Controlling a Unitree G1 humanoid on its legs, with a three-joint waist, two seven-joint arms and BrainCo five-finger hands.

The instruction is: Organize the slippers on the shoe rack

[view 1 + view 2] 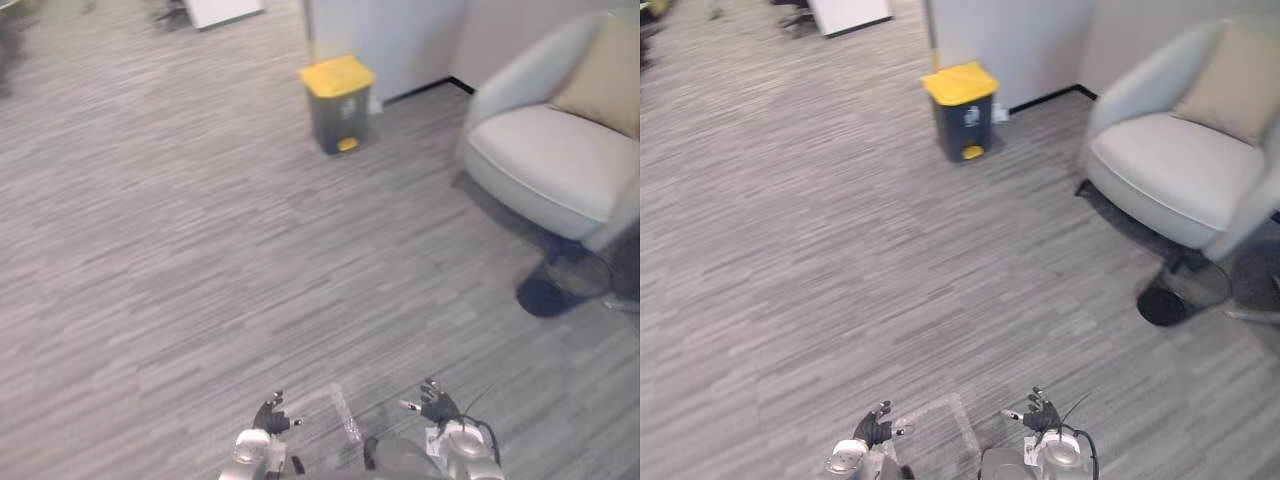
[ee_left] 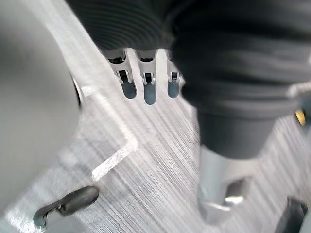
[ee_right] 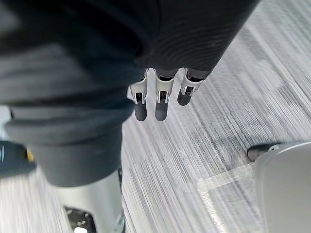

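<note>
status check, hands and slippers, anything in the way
Open, holding nothing: left hand and right hand, low over floor. Under armchair a dark shape, cannot tell if slipper. Ahead, yellow-lidded bin.

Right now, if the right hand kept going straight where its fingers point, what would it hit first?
Probably just the grey carpet. Past the right hand, relaxed and empty, its wrist view shows bare floor. The yellow-lidded bin and the armchair stand far ahead, seemingly off that line.

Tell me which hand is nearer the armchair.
The right hand: it hangs on the same side as the armchair, while the left hand is farther from it.
</note>
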